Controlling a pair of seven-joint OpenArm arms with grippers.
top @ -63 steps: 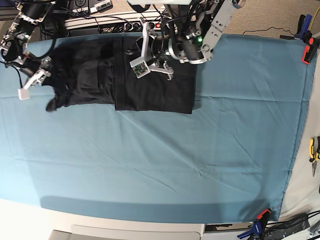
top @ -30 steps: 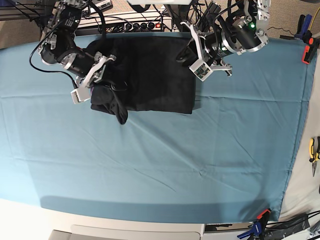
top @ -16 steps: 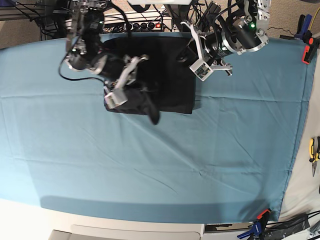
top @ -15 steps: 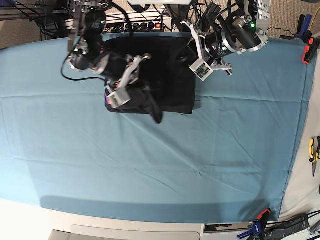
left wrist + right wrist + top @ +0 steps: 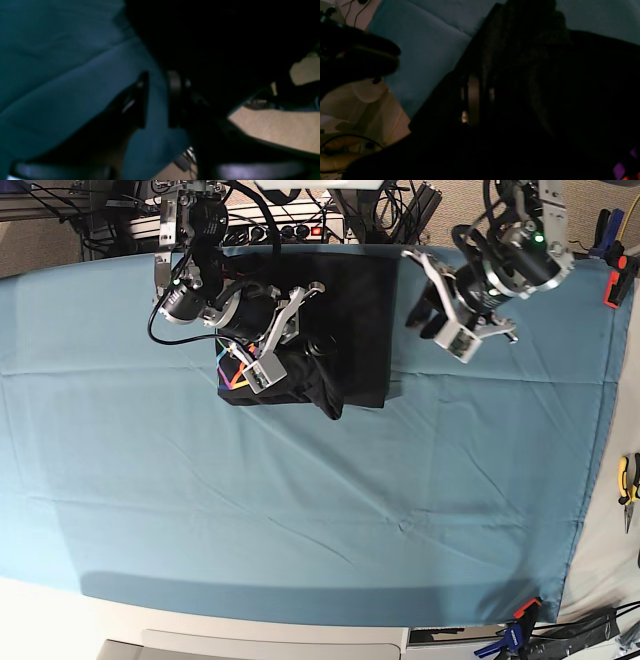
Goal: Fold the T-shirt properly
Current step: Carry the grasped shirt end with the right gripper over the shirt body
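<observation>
The large black short-sleeved cotton T-shirt (image 5: 340,320) lies at the far edge of the teal table cloth (image 5: 330,510), folded into a compact dark block. Near its left end a small patch of rainbow-coloured line print (image 5: 236,377) shows, turned upward. A bunched flap of the black fabric hangs over the block's near edge, and its tip reaches down onto the cloth.

The right gripper (image 5: 300,330) sits over the left part of the block, its jaws drawn nearly together with black fabric pinched between them; the lifted flap hangs from that grip. In the right wrist view the fingers (image 5: 473,97) are almost buried in dark cloth, one pale pad showing amid the folds of the shirt (image 5: 545,87).

The left gripper (image 5: 432,308) hovers just past the block's right edge, above bare table cloth, clear of the shirt. Its jaws stand partly apart with nothing between them: in the left wrist view teal cloth (image 5: 62,75) shows through the gap between the two dark fingers (image 5: 142,100), and the black shirt (image 5: 225,37) fills the upper right beside them.
</observation>
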